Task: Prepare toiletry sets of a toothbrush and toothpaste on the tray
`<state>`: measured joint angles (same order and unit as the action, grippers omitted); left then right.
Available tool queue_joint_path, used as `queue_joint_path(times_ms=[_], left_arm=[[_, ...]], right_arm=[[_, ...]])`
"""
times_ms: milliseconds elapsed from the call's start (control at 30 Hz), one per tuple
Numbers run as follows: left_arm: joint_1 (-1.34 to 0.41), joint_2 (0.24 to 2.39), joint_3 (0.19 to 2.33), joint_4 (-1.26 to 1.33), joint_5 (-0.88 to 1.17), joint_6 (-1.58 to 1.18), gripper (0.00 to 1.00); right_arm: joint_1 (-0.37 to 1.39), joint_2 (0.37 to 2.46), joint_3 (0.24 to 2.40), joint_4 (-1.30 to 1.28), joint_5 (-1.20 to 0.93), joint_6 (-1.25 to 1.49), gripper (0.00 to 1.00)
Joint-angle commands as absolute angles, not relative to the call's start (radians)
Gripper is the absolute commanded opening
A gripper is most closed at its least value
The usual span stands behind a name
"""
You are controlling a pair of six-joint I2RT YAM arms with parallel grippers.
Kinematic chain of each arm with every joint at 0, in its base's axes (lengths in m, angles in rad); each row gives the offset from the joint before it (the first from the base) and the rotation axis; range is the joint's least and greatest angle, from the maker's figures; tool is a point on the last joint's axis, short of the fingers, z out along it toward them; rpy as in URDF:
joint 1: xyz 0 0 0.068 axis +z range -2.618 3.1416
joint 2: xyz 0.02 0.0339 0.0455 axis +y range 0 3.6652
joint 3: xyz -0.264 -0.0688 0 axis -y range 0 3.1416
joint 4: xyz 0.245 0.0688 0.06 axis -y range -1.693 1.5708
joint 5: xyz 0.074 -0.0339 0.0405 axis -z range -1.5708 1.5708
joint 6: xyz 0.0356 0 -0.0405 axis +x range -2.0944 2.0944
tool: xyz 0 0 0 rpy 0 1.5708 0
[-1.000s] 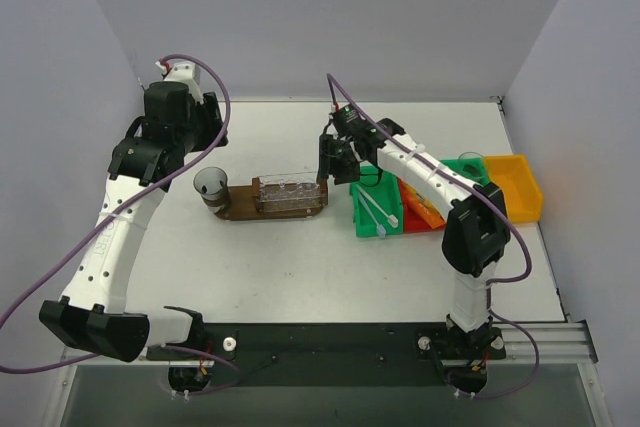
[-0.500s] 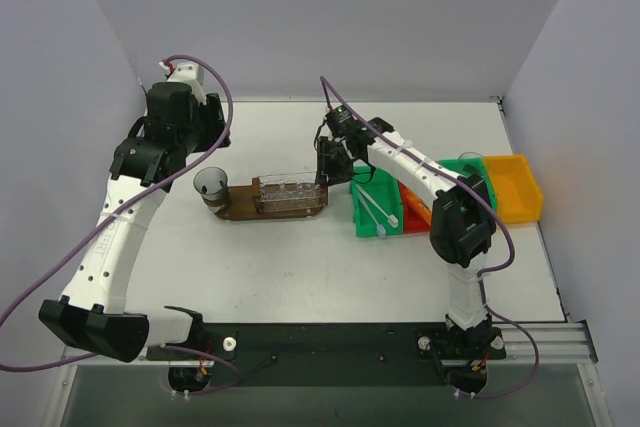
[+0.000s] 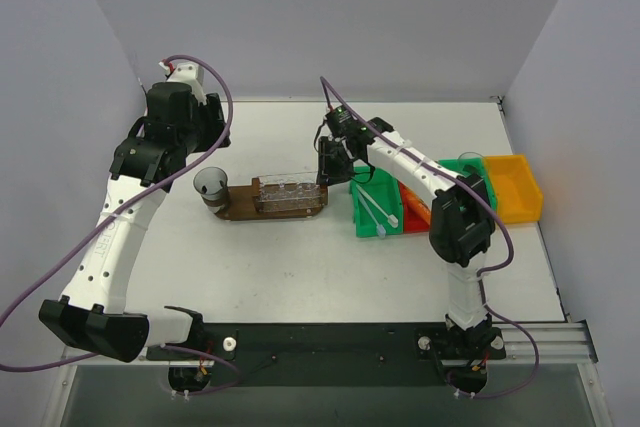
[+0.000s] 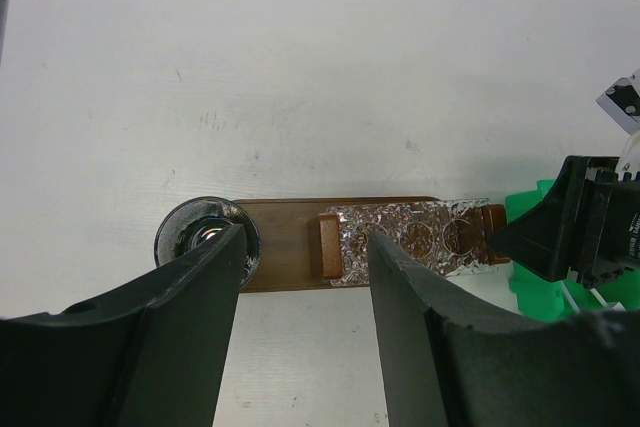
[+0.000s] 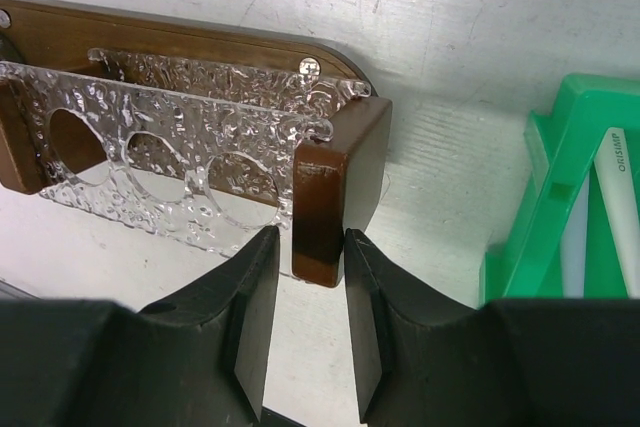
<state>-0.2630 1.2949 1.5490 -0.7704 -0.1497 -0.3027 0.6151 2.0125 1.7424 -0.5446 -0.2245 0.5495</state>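
The tray (image 3: 240, 210) is a dark brown board in the middle of the table, carrying a clear rack (image 3: 290, 194) with round holes. My right gripper (image 3: 331, 169) is at the tray's right end. In the right wrist view the gripper (image 5: 308, 237) is closing on the upright brown end block (image 5: 325, 197). White toothbrushes (image 3: 375, 209) lie in the green bin (image 3: 366, 227); one toothbrush (image 5: 620, 207) shows at the right. Orange toothpaste tubes (image 3: 423, 210) lie in the red bin. My left gripper (image 3: 215, 131) hovers open and empty, left of the tray (image 4: 290, 247).
A clear cup (image 3: 211, 185) stands at the tray's left end, with the same cup (image 4: 205, 240) under my left finger in the left wrist view. A yellow bin (image 3: 518, 187) sits at the far right, and another clear cup (image 3: 470, 159) stands behind the bins.
My right gripper's jaws have narrowed onto the tray's end block, and the right arm's elbow has swung in. The left arm has not moved.
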Motion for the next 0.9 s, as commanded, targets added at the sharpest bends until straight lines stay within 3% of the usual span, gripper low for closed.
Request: queue_joint_path(times_ms=[0, 267, 867], left_arm=[[-0.265, 1.279, 1.571, -0.756, -0.153, -0.298, 0.62], [-0.265, 1.275, 1.566, -0.755, -0.15, -0.298, 0.62], [-0.267, 1.27, 1.548, -0.746, -0.135, -0.307, 0.62]], right_arm=[[0.62, 2.049, 1.779, -0.574, -0.206, 0.551, 0.27], [0.63, 2.054, 1.786, -0.581, -0.204, 0.551, 0.18], [0.675, 2.063, 1.798, -0.598, -0.176, 0.673, 0.08]])
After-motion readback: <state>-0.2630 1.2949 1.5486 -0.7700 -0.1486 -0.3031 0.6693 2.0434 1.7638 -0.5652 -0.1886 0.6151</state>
